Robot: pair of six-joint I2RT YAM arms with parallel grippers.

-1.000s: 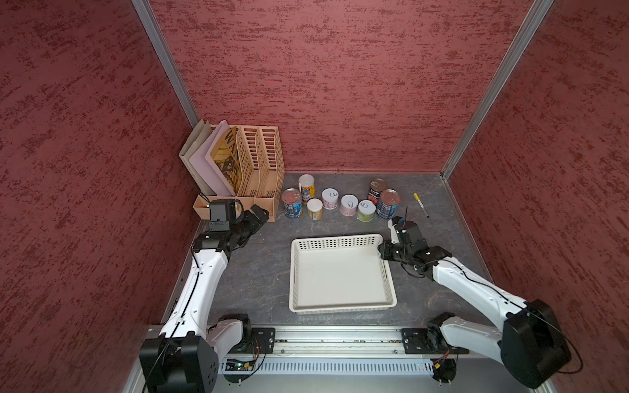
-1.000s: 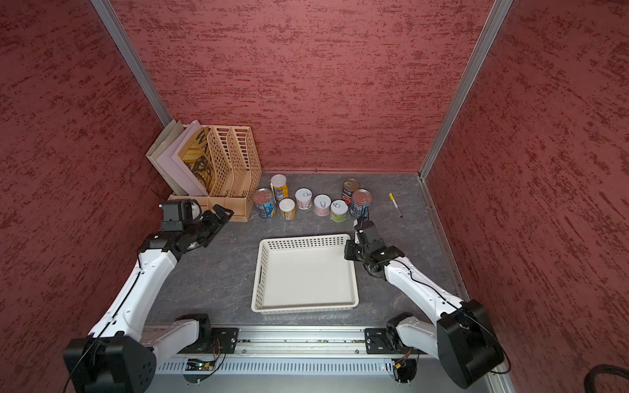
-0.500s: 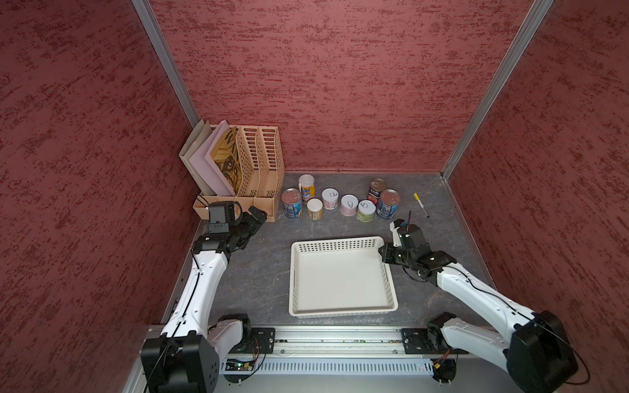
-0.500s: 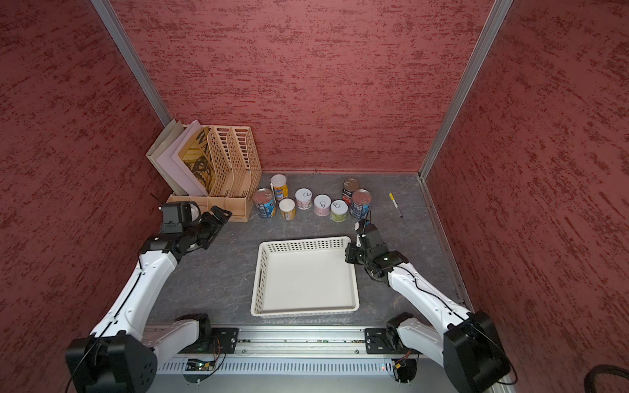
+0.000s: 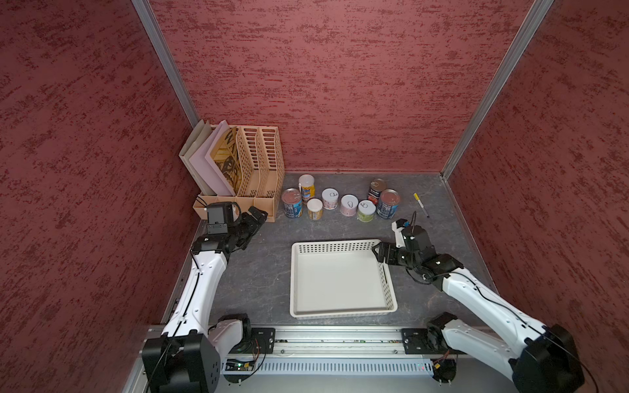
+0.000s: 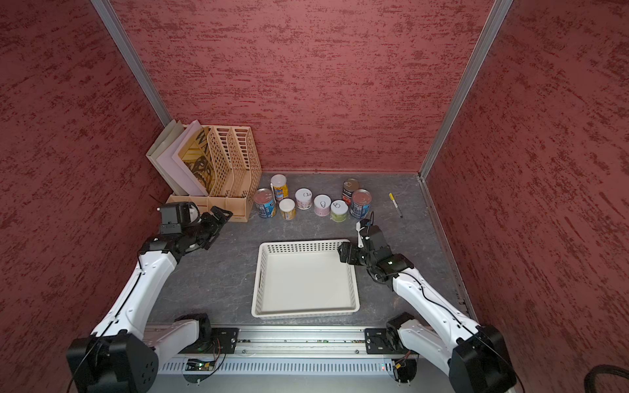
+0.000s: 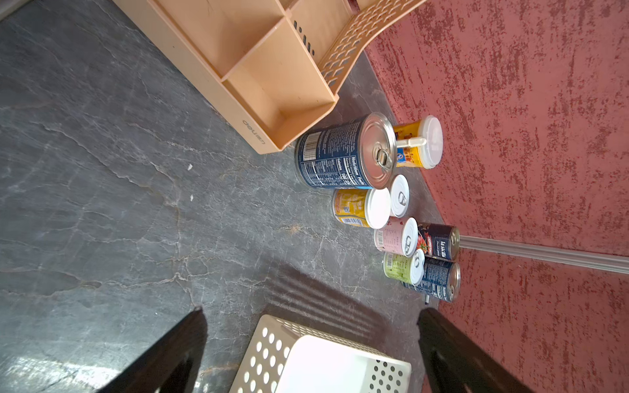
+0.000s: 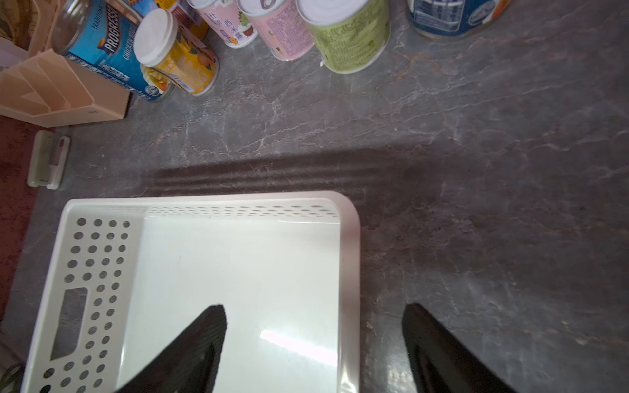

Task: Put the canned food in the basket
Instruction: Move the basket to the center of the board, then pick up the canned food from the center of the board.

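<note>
Three dark red walls (image 5: 323, 85) with a rough, streaked texture fill the top and both sides of both top views. Silver metal strips (image 5: 164, 61) run down the two back corners. The floor (image 5: 258, 272) is dark grey, stone-like, with pale veins. A beige file rack (image 5: 262, 163) stands against the wall at centre left. The light is soft, with a pale glare (image 7: 44, 369) at the lower left of the left wrist view.

The right wrist view's edge cuts off the upper parts of a pink can (image 8: 282, 30), the green can (image 8: 354, 37) and a blue can (image 8: 449, 17), and the near part of the basket (image 8: 349, 272). In the left wrist view that blue can hides all but the tip of the pen (image 7: 426, 300). In both top views the right claw (image 5: 381, 253) covers part of the basket's wall.
</note>
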